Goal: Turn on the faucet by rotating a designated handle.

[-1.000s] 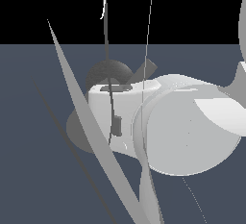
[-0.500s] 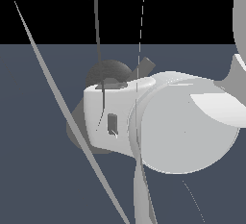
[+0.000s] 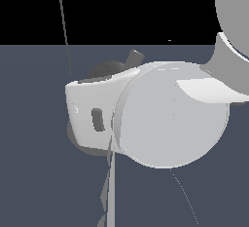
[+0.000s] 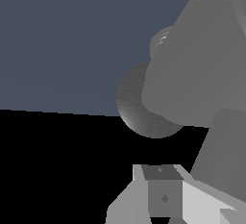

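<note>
The gripper (image 4: pixel 166 196) is showing only partly at the edge of the wrist view, as pale grey finger bodies around a darker grey block. Its fingertips are in view and close together, and nothing is visibly held in it. Just beyond it, the faucet (image 4: pixel 202 69) is filling much of the wrist view: a thick matte grey body with a rounded, darker grey end bulging out toward the blue-grey floor (image 4: pixel 62 40). A small ridged stub is poking from the faucet's upper side; whether this is the handle is unclear.

In the exterior view, the arm (image 3: pixel 165 119) is taking up the middle of the picture, very close to the camera, as a large white rounded link with a flat circular face. It is hiding most of what is behind it. Peeking over its far side is a dark grey dome with a short dark stub sticking up at a tilt, which is likely the faucet (image 3: pixel 109 70). A thin grey line is running upward on the exterior view's left; what it is cannot be told.
</note>
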